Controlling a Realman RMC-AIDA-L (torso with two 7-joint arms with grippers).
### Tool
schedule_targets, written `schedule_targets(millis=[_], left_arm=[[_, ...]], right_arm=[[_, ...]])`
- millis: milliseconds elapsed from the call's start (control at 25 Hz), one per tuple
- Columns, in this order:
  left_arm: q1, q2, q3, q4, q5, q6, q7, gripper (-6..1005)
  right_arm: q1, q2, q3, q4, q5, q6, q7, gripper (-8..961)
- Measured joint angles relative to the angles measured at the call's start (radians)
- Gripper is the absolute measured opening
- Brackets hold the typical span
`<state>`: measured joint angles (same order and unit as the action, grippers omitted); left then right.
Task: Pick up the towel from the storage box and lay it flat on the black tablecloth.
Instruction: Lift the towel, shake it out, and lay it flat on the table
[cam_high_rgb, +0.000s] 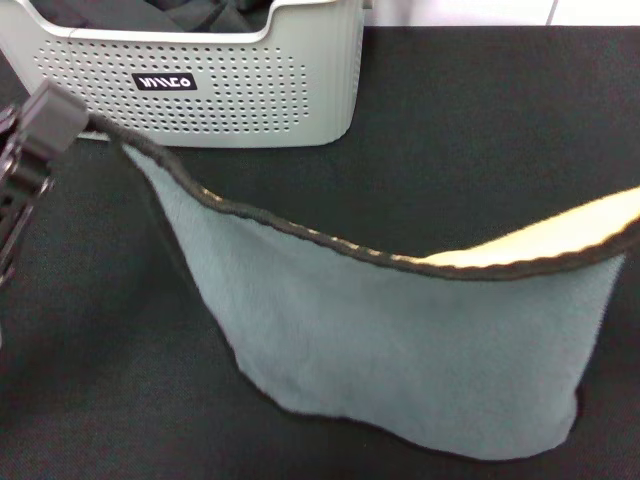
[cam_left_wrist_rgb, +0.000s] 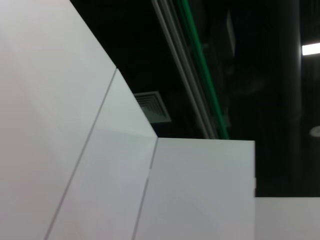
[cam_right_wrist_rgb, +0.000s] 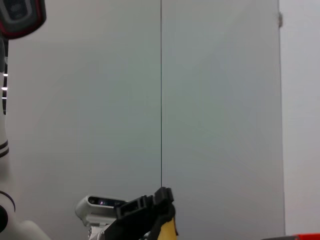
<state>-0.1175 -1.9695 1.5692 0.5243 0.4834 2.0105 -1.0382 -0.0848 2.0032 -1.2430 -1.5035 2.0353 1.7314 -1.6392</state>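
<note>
Hanging out of the storage box (cam_high_rgb: 250, 90) already, the towel (cam_high_rgb: 400, 340) — stretched between two raised corners above the black tablecloth (cam_high_rgb: 480, 130), grey-teal face toward the head camera, a sliver of the yellow side showing along the upper right edge. Sagging in the middle, lower hem apparently close to or brushing the cloth near the front. At the left of the head view, the left gripper (cam_high_rgb: 45, 125), level with the towel's upper left corner and pinching it, though the fingertips themselves not plainly visible there. Right gripper out of frame in the head view, presumably carrying the other corner past the right edge; nothing of the table in either wrist view, only walls, ceiling and, in the right one, the left gripper holding the towel's yellow edge, so cannot tell the right one's grip. Judged progress: pickup done, spreading well begun. Left to do: lowering both corners, laying the towel flat, letting go.
</note>
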Motion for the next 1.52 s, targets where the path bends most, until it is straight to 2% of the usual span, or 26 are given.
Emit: schedule_targets(millis=[80,200,400,640,1000,1120,1200,1280,1400,1520], left_arm=[[0.018,0.002,0.002,0.011,0.006,0.019,-0.016,56],[0.059,-0.002,0.002,0.027,0.009,0.024,-0.034,57],[0.132,-0.018,0.001,0.073,0.038,0.025,-0.035,58],[0.186,-0.019,0.007,0.107,0.069,0.027,-0.063,59],[0.352,-0.017,0.01,0.27,0.086,0.03,-0.06,61],[0.374,-0.021,0.01,0.296,0.087,0.03,-0.057,61],[0.363,-0.024,0.01,0.288,0.088,0.03,-0.057,61],[0.326,-0.029,0.004,0.241,0.092,0.029,-0.057,62],[0.211,-0.042,-0.029,0.068,0.093,0.025,-0.054,62],[0.01,-0.057,-0.098,-0.246,0.11,0.023,0.02,63]], right_arm=[[-0.036,0.011,0.022,-0.022,0.001,0.028,0.002,18],[-0.079,0.017,0.026,-0.039,-0.008,0.041,0.002,19],[-0.093,0.013,-0.001,-0.043,-0.049,0.048,0.005,21],[-0.11,0.011,-0.056,-0.074,-0.075,0.058,0.014,22],[-0.166,0.006,-0.099,-0.144,-0.068,0.072,0.032,25],[-0.172,-0.001,-0.102,-0.146,-0.056,0.073,0.043,26],[-0.163,-0.008,-0.104,-0.131,-0.05,0.073,0.06,26],[-0.146,-0.014,-0.101,-0.085,-0.046,0.072,0.07,27],[-0.082,-0.015,-0.087,0.062,-0.063,0.067,0.049,28],[0.013,-0.014,-0.068,0.261,-0.081,0.063,-0.027,29]])
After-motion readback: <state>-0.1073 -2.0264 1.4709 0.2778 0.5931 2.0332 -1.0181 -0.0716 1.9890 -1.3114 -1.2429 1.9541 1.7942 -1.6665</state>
